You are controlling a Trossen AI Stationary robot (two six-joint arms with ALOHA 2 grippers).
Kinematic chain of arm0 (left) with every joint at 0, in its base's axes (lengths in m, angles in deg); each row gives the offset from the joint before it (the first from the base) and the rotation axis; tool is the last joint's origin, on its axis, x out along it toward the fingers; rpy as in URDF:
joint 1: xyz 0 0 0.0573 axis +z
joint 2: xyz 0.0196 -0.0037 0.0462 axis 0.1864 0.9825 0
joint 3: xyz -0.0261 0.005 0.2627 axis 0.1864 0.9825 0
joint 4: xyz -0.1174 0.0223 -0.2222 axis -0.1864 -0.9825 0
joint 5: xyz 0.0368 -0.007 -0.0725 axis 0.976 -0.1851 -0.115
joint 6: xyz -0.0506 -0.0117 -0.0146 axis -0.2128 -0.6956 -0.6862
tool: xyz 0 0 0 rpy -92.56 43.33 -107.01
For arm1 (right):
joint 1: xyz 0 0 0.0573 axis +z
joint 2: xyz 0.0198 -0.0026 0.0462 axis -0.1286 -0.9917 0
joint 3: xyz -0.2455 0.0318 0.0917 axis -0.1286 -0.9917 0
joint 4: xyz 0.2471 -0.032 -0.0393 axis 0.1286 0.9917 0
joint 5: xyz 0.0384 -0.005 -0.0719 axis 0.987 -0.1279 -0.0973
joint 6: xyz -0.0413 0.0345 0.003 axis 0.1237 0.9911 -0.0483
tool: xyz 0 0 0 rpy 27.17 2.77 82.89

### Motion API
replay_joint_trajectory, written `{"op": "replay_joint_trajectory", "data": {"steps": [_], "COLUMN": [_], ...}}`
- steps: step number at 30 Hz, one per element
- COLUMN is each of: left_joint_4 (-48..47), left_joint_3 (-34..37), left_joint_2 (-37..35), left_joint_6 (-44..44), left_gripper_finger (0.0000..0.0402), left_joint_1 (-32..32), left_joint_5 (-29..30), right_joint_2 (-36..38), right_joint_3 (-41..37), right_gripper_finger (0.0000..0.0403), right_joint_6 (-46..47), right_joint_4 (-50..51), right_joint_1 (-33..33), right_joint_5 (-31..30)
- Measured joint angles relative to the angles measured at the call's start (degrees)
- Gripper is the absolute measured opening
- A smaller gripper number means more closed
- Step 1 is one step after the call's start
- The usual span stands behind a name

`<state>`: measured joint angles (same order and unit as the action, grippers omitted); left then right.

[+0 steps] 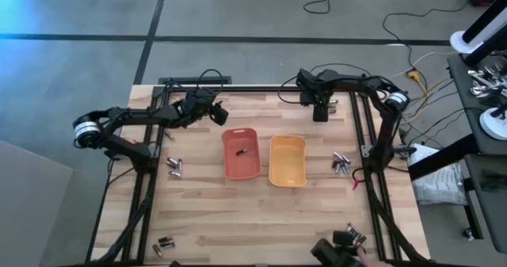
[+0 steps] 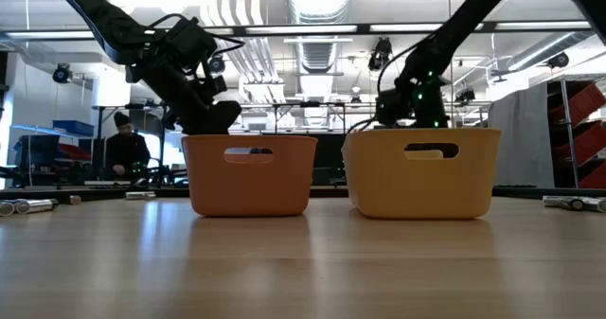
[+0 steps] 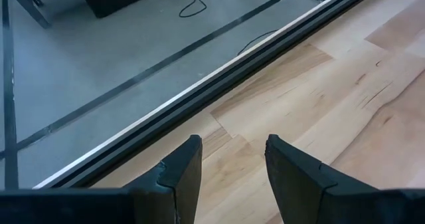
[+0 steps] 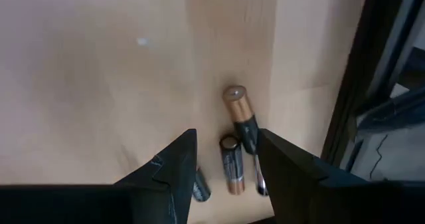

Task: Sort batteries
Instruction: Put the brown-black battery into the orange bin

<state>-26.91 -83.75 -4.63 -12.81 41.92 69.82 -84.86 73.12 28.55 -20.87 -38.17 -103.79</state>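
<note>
Left gripper (image 1: 218, 112) parted, empty, beside orange tray (image 1: 241, 152); right gripper (image 4: 224, 159) parted, empty, directly over copper-banded batteries (image 4: 238, 117) at table's far right edge, long axes running roughly left-right between fingers, so right arm nearer.

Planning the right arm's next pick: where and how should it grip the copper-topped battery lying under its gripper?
Grip the copper-topped battery across its round body near mid-length, coming straight down. It lies flat on the table, with another battery close beside its dark end, so the freer copper half probably suits the open right gripper.
</note>
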Motion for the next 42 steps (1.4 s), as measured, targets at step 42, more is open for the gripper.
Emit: {"op": "replay_joint_trajectory", "data": {"steps": [42], "left_joint_4": [19.89], "left_joint_3": [10.66], "left_joint_2": [-1.23], "left_joint_6": [12.25], "left_gripper_finger": [0.0146], "left_joint_1": [-0.30], "left_joint_5": [-15.69], "right_joint_2": [6.81], "right_joint_3": [4.00], "right_gripper_finger": [0.0040], "right_joint_6": [5.78], "right_joint_4": [-3.28], "right_joint_1": [-0.60], "right_joint_5": [5.95]}}
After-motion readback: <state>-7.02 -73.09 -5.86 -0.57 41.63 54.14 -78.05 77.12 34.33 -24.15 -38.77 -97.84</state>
